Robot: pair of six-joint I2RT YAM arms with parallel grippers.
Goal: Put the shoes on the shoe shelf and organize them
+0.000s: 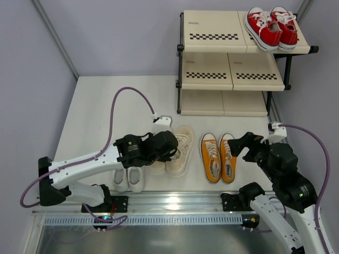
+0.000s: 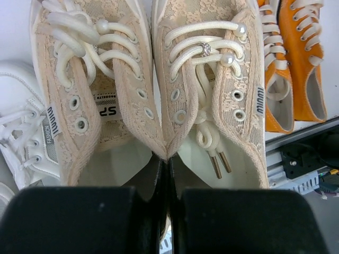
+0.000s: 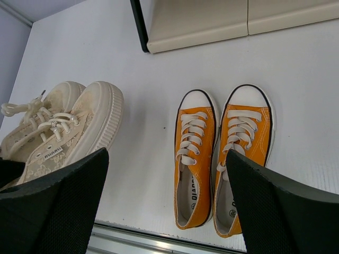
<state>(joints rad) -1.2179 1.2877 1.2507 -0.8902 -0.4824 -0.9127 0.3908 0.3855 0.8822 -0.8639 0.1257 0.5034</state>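
Note:
The cream-beige shoes [image 1: 183,151] hang side by side above mid-table. My left gripper [image 1: 170,147] is shut on their two inner collars, pinched together between the jaws [image 2: 168,164]; the left shoe [image 2: 79,84] and right shoe [image 2: 212,84] fill the left wrist view. The orange-yellow shoes [image 1: 218,157] stand to their right, toes toward the shoe shelf [image 1: 212,37]. Above their heels my right gripper [image 1: 239,145] hangs open [image 3: 167,154] with nothing in it. The white shoes [image 1: 128,179] sit near the front edge, partly under the left arm. A red pair [image 1: 271,26] rests on the top tier at the right.
The shelf's lowest tier [image 3: 201,21] stands just beyond the orange pair [image 3: 196,153]. A metal rail [image 1: 175,200] runs along the table's near edge. A purple cable [image 1: 127,92] loops over the table's left part.

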